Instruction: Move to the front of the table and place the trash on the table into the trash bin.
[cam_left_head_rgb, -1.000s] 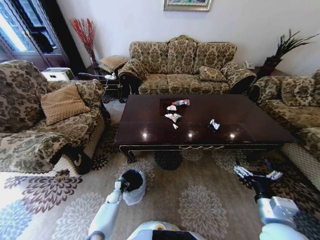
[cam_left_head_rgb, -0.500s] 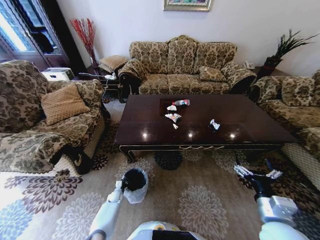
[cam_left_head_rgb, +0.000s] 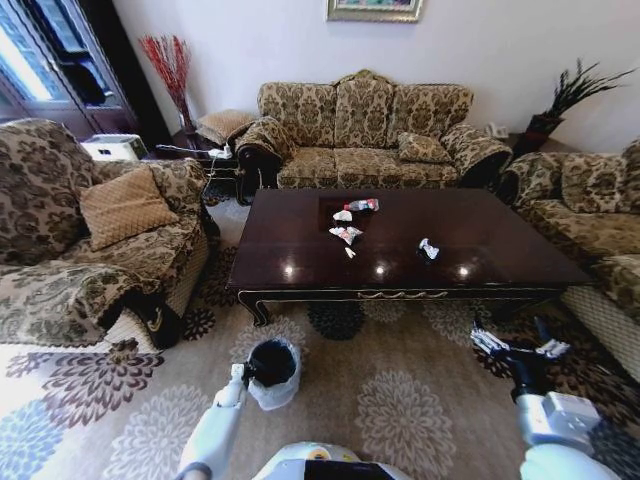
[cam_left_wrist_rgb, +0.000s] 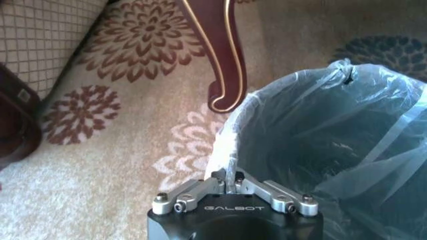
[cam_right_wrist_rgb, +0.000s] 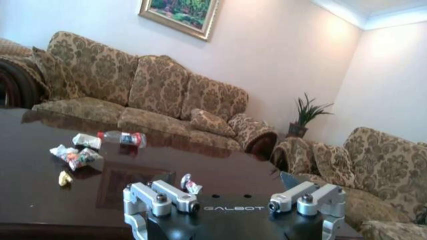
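Nearest the robot, low on its left: the left pincer (cam_left_head_rgb: 239, 372) is clamped on the rim of the bin (cam_left_head_rgb: 271, 362), fingers pinched together over the folded edge of the white liner — clear in the left wrist view, where the bag (cam_left_wrist_rgb: 320, 145) sits right at the fingertips. Bin rests on the carpet (cam_left_head_rgb: 400, 390) or is held just off it; cannot tell which. It is short of the tabletop's front edge, close to the curved front-left leg (cam_left_wrist_rgb: 223, 55). Inside of the bin looks dark; no trash seen in it.

On the right, the right pincer (cam_left_head_rgb: 517, 347) hangs spread wide, holding nothing, low and in front of the table's right front corner. Its wrist camera looks across the glossy top.

Farther out — the table (cam_left_head_rgb: 500, 262), with all the trash on it. A wrapper (cam_left_head_rgb: 428, 249) lies alone toward the middle-right. Left of centre sits a cluster: crumpled scraps (cam_left_head_rgb: 346, 235), a small yellowish bit (cam_left_head_rgb: 351, 252), white paper (cam_left_head_rgb: 343, 215), and the bottle (cam_left_head_rgb: 362, 205) on its side at the back.

Judgement on progress: robot is facing the front of the table with the bin brought along, but nothing has been picked. Every piece is yet to be moved into the bin.
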